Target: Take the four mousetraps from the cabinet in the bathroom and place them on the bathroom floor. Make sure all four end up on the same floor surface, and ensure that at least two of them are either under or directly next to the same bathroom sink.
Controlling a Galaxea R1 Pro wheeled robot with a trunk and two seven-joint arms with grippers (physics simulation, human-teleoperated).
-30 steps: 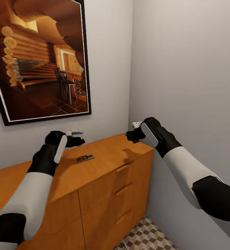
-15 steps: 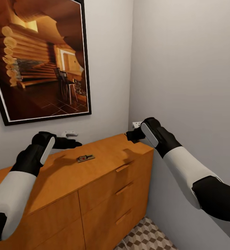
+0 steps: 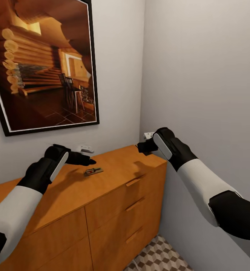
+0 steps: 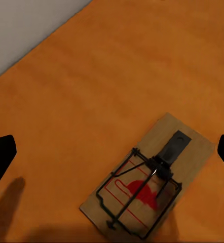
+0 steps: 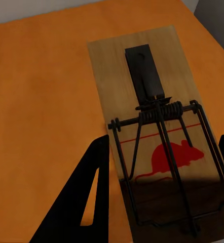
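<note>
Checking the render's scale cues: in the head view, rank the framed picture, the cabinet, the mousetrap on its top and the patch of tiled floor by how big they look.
1. Framed picture and cabinet: alike, both cut off, so unranked.
2. Floor patch.
3. Mousetrap, by far the smallest.

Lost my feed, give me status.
Left gripper open above mousetrap on cabinet. Right gripper closed on second mousetrap. Nothing blocking.

Even, soft light; perhaps slightly blurred.
</note>
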